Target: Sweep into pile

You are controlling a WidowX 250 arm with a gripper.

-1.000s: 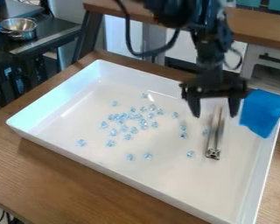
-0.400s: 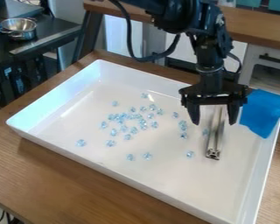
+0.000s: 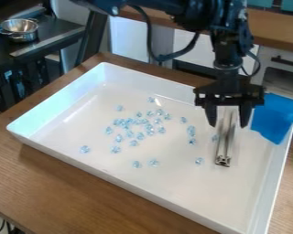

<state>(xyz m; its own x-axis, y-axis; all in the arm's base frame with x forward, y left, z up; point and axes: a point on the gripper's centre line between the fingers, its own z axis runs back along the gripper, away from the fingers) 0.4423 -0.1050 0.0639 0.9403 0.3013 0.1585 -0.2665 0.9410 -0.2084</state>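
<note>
Two jaws stand apart at the end of the gripper [image 3: 228, 123], with nothing clamped; they point down over the view's right side of the tray [image 3: 106, 168]. In the view, the upper end of the metal tongs [image 3: 223, 148] shows between them; whether they touch it, I cannot tell. The tongs lie lengthwise toward the near side of the tray, one bead just beside them. The clear bluish beads [image 3: 150, 130] lie on the tray's floor, many in a loose cluster around its middle, others scattered toward the near side, the left and the tongs. A blue cloth [image 3: 274, 118] hangs over the tray's right rim, near the gripper. The tray sits on a wooden table [image 3: 69, 187]. Beyond, at upper left, a steel pot [image 3: 19, 31] stands on a dark counter [image 3: 50, 40].
</note>
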